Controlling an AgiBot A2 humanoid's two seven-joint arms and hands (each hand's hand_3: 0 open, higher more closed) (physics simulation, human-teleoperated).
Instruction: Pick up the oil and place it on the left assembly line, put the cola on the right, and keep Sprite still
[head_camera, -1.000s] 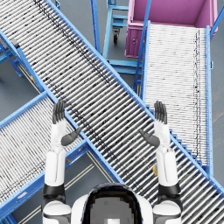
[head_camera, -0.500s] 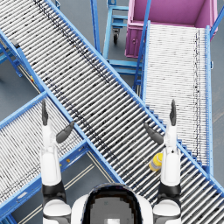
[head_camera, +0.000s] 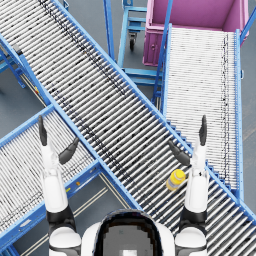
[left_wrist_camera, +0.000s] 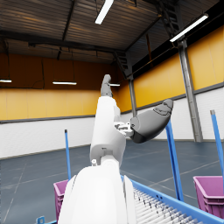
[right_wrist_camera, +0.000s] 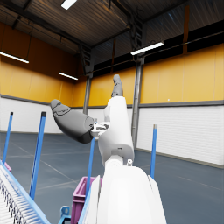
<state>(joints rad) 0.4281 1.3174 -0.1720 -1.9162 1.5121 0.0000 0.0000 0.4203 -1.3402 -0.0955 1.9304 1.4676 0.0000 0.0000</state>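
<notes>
Nothing is placed yet: the yellow plastic oil bottle (head_camera: 175, 179) sits lower right on the grey roller conveyor (head_camera: 100, 100); left hand (head_camera: 49, 150) and right hand (head_camera: 196, 150) are wide, empty.

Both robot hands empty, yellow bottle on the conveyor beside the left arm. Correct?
No: the head view shows the yellow-capped yellow bottle on the grey roller conveyor beside the right arm. Left robot hand and right robot hand are empty.

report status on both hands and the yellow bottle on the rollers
Left hand open, raised, empty. Right hand open, raised, empty. Yellow-capped bottle on grey roller conveyor beside right forearm, untouched. Nothing blocking it.
</notes>
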